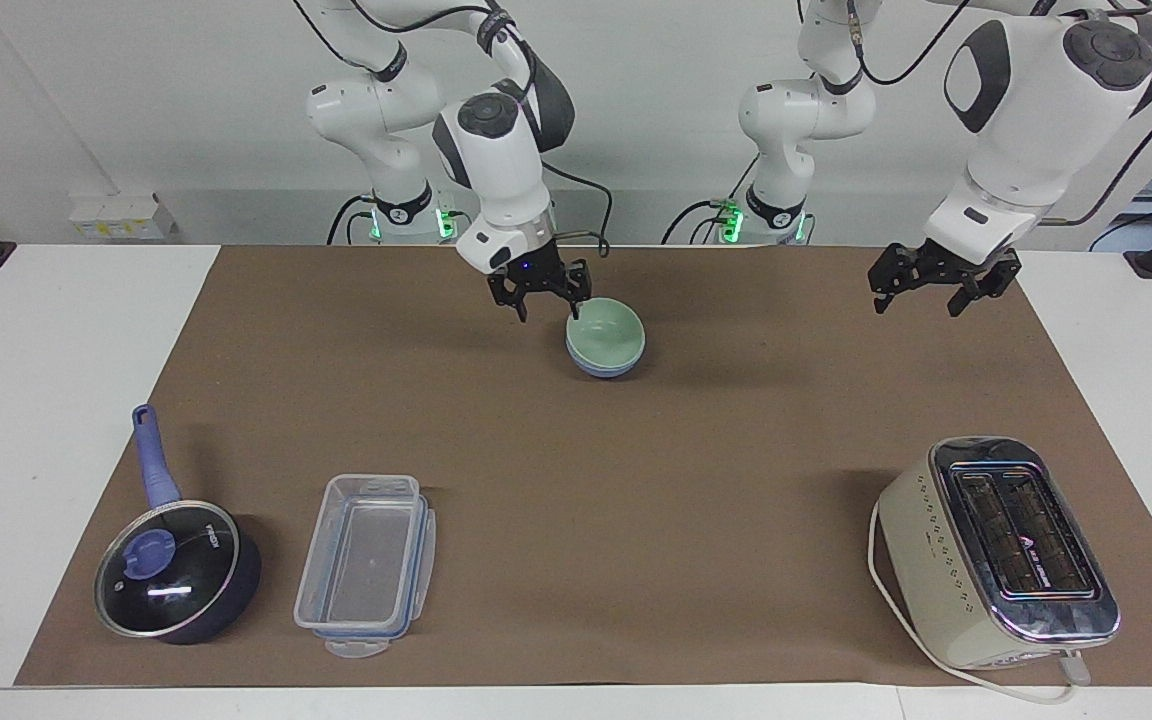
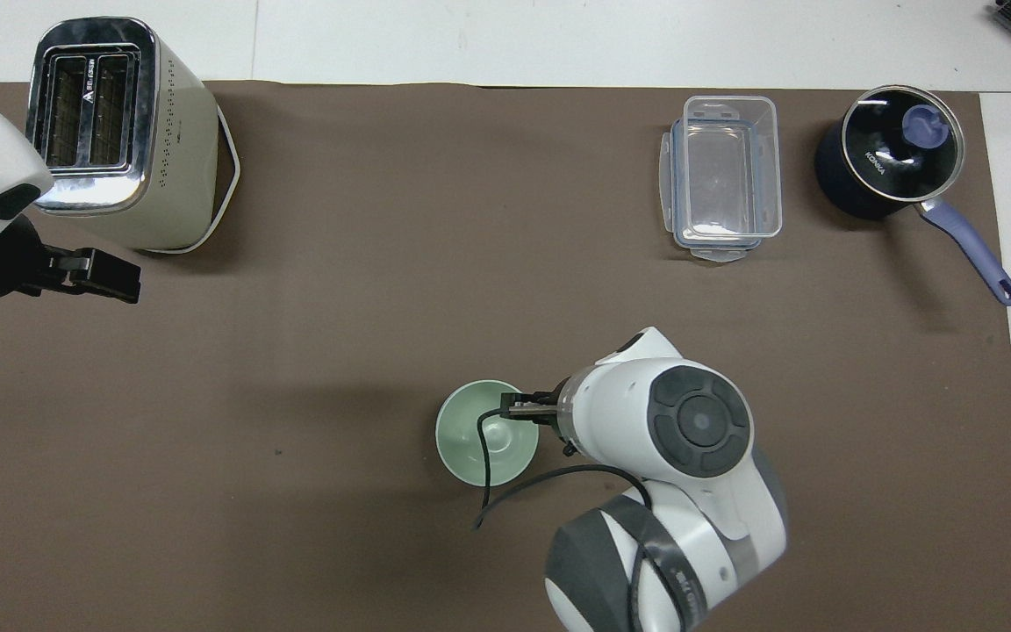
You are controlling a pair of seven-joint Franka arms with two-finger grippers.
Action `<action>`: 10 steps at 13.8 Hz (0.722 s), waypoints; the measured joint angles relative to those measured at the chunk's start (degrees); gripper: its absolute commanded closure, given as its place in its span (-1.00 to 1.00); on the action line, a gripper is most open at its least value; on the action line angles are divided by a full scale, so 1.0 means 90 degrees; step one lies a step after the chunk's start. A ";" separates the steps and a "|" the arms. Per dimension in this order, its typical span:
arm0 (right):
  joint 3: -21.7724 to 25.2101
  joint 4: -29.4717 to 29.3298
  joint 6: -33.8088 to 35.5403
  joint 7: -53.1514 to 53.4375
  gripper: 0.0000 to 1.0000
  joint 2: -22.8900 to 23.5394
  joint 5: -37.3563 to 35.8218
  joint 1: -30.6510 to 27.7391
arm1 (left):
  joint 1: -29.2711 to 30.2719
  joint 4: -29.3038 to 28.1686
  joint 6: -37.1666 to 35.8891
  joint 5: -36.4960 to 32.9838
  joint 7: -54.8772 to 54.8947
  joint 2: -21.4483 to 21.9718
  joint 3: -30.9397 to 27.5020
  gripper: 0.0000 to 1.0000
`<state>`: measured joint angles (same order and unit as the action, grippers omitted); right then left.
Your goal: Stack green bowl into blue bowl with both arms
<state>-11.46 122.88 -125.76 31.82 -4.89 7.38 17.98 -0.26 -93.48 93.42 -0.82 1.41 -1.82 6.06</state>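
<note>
- The green bowl (image 1: 605, 333) sits nested in the blue bowl (image 1: 604, 367) on the brown surface (image 1: 576, 470), close to the robots' edge, about midway between the two arms' ends.
- The right gripper (image 1: 546, 306) hangs with fingers spread and empty, just above the bowls' rim on the right arm's side, touching neither bowl.
- The left gripper (image 1: 918, 297) waits, fingers spread, over the left arm's end of the surface, well apart from the bowls.
</note>
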 measured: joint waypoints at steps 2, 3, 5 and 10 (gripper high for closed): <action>0.0010 -0.0118 0.0506 -0.0234 -1.00 -0.0357 -0.0222 -0.0441 | 0.0000 0.0000 0.0000 0.0000 0.0000 0.0000 0.0000 -1.00; 0.0016 -0.0280 0.0842 -0.0428 -1.00 -0.0477 -0.0255 -0.0685 | 0.0000 0.0000 0.0000 0.0000 0.0000 0.0000 0.0000 -1.00; 0.0031 -0.0812 0.1506 -0.0917 -1.00 -0.0582 -0.0352 -0.1208 | 0.0000 0.0000 0.0000 0.0000 0.0000 0.0000 0.0000 -1.00; 0.0062 -0.2372 0.3012 -0.1658 -1.00 -0.0443 -0.0934 -0.2143 | 0.0000 0.0000 0.0000 0.0000 0.0000 0.0000 0.0000 -1.00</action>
<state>-10.90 101.53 -98.65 16.89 -8.88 -1.03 -1.30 -0.26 -93.48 93.42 -0.82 1.41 -1.82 6.06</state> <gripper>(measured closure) 0.000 0.000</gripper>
